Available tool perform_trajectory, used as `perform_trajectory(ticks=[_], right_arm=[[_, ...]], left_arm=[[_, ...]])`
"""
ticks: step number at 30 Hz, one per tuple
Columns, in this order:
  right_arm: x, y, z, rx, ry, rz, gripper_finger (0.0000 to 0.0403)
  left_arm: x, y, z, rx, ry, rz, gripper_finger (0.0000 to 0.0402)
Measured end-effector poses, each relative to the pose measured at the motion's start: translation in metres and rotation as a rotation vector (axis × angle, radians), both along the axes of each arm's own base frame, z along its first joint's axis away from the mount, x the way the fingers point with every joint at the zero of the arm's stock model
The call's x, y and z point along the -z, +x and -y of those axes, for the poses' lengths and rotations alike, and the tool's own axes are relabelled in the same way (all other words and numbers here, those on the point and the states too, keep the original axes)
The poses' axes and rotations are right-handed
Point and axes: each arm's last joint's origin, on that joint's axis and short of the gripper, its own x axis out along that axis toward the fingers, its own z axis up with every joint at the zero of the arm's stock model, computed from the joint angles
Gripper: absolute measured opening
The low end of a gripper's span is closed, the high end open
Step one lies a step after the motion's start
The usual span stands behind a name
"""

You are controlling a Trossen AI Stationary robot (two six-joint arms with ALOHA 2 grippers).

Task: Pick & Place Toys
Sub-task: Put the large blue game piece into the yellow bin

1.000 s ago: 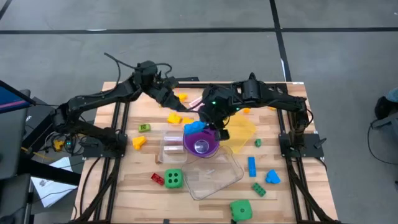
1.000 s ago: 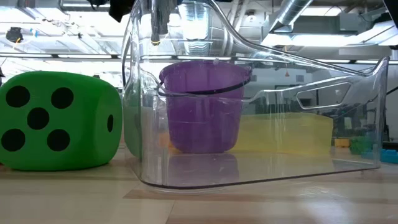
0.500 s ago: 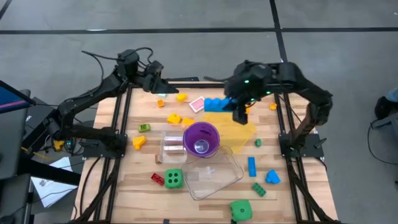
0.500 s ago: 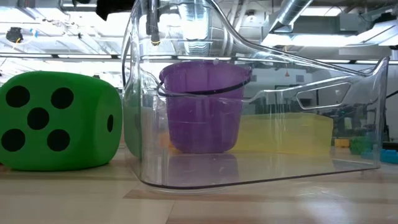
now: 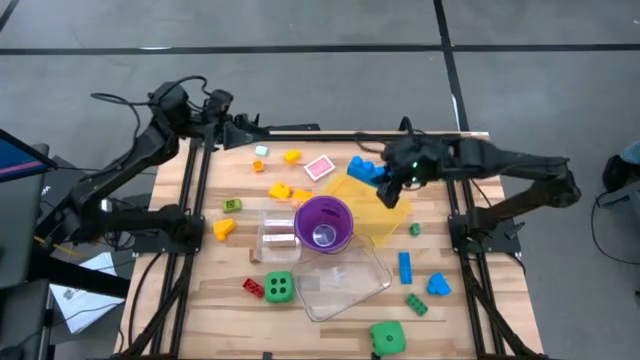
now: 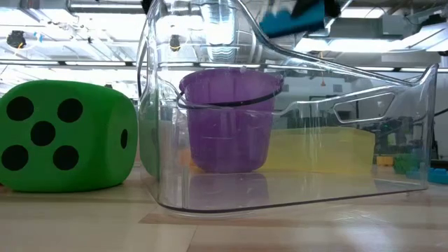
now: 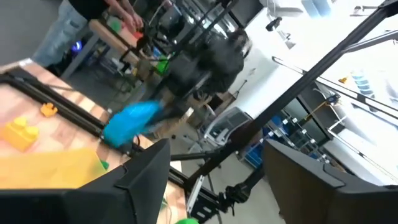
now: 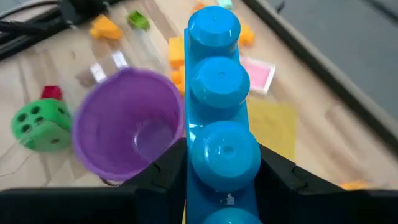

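My right gripper (image 5: 382, 178) is shut on a long blue studded brick (image 8: 217, 106), held in the air over the far corner of the yellow tray (image 5: 385, 215). The brick also shows in the high view (image 5: 366, 169) and, blurred, in the low view (image 6: 294, 17). My left gripper (image 5: 245, 130) is raised at the table's far left edge, pointing level, open, with nothing between its fingers (image 7: 146, 180). The purple cup (image 5: 323, 222) stands at mid-table. Small bricks and two green dice (image 5: 280, 287) (image 5: 388, 337) lie loose on the table. My right gripper pinches the blue brick's two long sides near its rear end (image 8: 222, 186) between its two fingers (image 8: 163, 177). The fingers come slanting down from the table's right side and lie along the brick, which sticks out ahead of them, studs up, lifted clear.
A clear tub (image 5: 340, 285) lies in front of the cup, and a smaller clear tub (image 5: 275, 232) stands to its left. A pink tile (image 5: 319, 167), yellow bricks (image 5: 282, 190), an orange bit (image 5: 222, 228) and blue bricks (image 5: 404, 267) are scattered around. The big die (image 6: 66, 136) fills the low view's left.
My right gripper has carried the blue brick from above the purple cup toward the table's far right, over the yellow tray, rolling its wrist as it went. My left gripper has drawn back and up toward the table's far left edge.
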Motion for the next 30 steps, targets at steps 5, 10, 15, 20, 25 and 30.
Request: perform_trajectory(ticks=[5, 10, 15, 20, 25, 30], right_arm=[[0.055, 0.004, 0.001, 0.076, 0.047, 0.026, 0.0128], [0.093, 0.011, 0.004, 0.138, 0.011, -0.014, 0.0128], [0.131, 0.009, 0.007, 0.174, 0.029, -0.041, 0.0128], [0.156, 0.005, 0.007, 0.173, 0.025, -0.018, 0.0128], [0.173, 0.002, 0.010, 0.160, -0.003, -0.011, 0.0128], [0.191, -0.004, 0.015, 0.179, -0.005, 0.017, 0.0128]], left_arm=[[-0.003, -0.003, 0.003, -0.006, 0.009, 0.011, 0.0231], [-0.003, -0.003, 0.003, -0.005, 0.002, 0.009, 0.0221], [-0.002, -0.002, 0.004, -0.004, -0.008, 0.004, 0.0212], [-0.002, -0.001, 0.006, 0.006, -0.008, 0.004, 0.0207], [-0.002, 0.000, 0.006, -0.016, -0.009, 0.007, 0.0205], [-0.002, 0.000, 0.005, -0.044, -0.012, 0.010, 0.0205]])
